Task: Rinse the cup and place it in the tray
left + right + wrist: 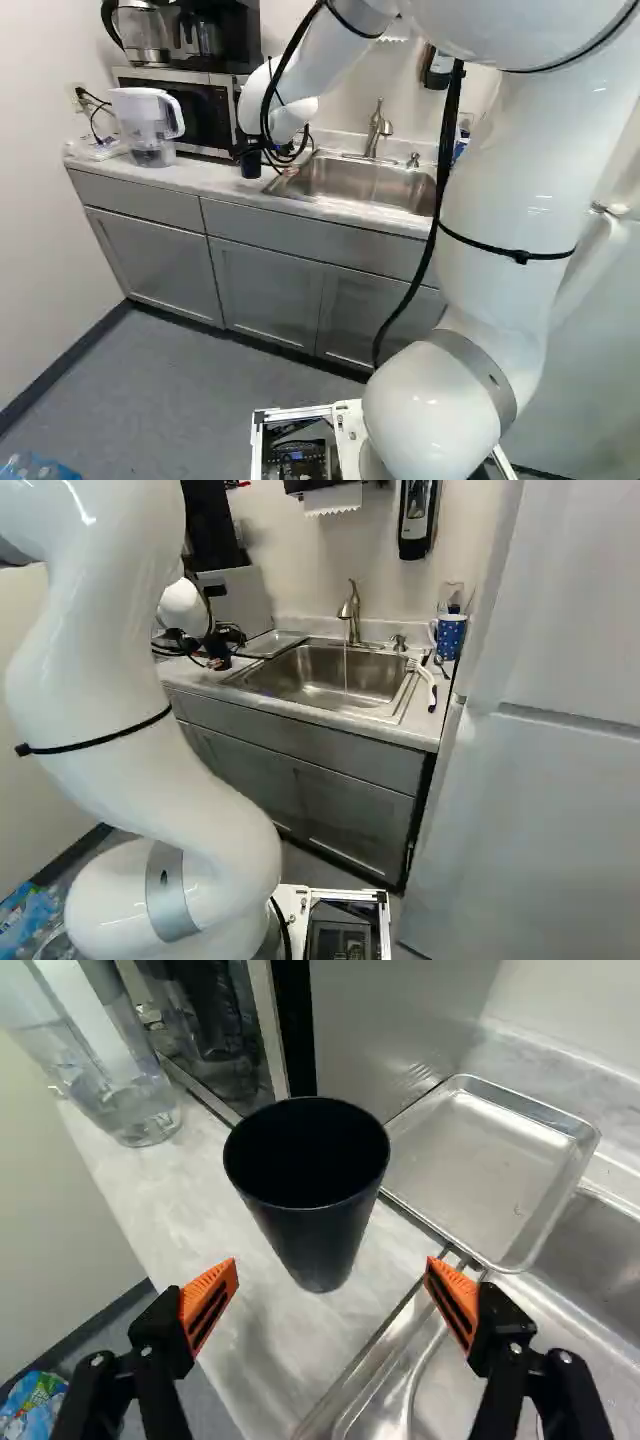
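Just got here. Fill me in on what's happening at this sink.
A white robot arm is reaching over the counter toward a black cup, which stands upright beside the sink. The gripper is open with the cup just ahead of it, so nothing is being held. A thin stream of water runs from the faucet. The cup has yet to go into the metal tray next to it.

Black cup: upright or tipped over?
Upright. In the wrist view the black cup stands on the counter, wide mouth up, narrower base down.
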